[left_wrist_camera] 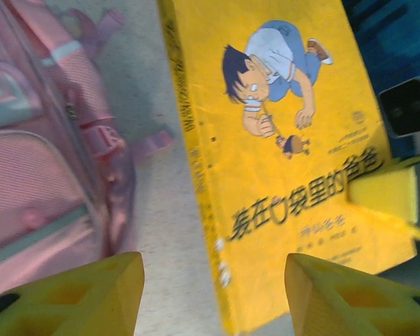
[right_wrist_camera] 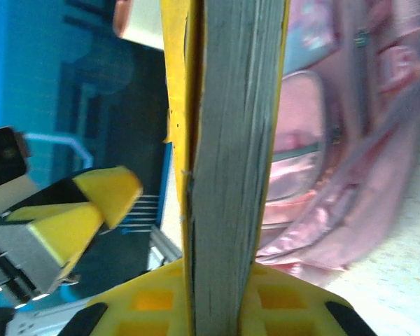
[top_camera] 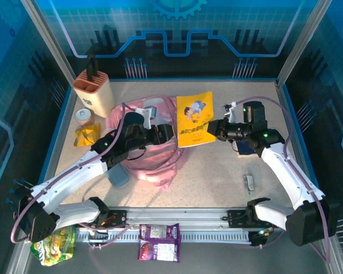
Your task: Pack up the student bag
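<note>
- The student bag (top_camera: 160, 162) was slumped pretty much in the middle of the table (top_camera: 217, 171), pink and crumpled, easily the biggest thing out there.
- Right beside the bag, on its right as we saw it from overhead, was a yellow book (top_camera: 195, 117) with a cartoon boy on the cover. We couldn't tell if the two actually touched.
- The right gripper (right_wrist_camera: 224, 302) was clamped on the book's page edge, on the side away from the bag, with one yellow finger against each cover.
- The left gripper (left_wrist_camera: 213, 294) hung over the bag's right edge, jaws spread wide with nothing in them. Its own camera looked down at the book and a strip of bare table next to the bag.
- Behind the bag and off to its left we spotted an orange holder (top_camera: 91, 85) with a black handle poking out, a small white tub (top_camera: 83, 116) and a yellow snack packet (top_camera: 86, 135).
- In front of the bag, down by the arm bases, lay a green snack bag (top_camera: 54, 246) and a purple packet (top_camera: 159, 234).
- Off to the bag's right sat a little grey thing (top_camera: 249, 181), too small for us to make out.
</note>
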{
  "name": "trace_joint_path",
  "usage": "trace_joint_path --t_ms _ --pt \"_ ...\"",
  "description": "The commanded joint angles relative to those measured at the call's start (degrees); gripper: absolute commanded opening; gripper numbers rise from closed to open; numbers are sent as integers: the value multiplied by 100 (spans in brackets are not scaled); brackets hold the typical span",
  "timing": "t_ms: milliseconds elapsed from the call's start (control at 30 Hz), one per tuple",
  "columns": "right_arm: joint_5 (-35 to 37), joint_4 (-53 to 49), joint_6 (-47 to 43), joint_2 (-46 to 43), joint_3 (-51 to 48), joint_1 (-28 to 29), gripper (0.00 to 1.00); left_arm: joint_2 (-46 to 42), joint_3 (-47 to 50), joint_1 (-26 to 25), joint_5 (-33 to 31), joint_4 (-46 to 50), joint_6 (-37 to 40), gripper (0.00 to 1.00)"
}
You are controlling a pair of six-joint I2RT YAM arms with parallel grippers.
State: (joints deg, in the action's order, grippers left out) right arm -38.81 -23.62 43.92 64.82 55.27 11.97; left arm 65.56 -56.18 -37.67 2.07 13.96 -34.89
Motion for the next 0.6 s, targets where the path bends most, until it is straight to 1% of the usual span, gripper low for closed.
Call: trace_joint_path --t_ms 0,100,267,300,433,567 --pt "273 -400 -603 -131 63 -302 0 231 -192 -22 -271 1138 1063 57" --pt "317 -669 -807 -127 43 -497 0 615 -250 -36 -30 1416 1351 57" --pt "454 -871 -1091 -223 -174 -796 0 1296 -343 -154 423 1458 1683 57" --pt "425 -823 -1096 -240 -256 -849 0 1449 -394 -207 384 1484 1768 57" --pt "417 -496 -1015 -384 -642 -911 0 2034 -690 -353 -132 1728 2001 57" --pt "418 -306 -938 -483 -884 -913 0 2451 -917 -460 -241 1704 2096 54"
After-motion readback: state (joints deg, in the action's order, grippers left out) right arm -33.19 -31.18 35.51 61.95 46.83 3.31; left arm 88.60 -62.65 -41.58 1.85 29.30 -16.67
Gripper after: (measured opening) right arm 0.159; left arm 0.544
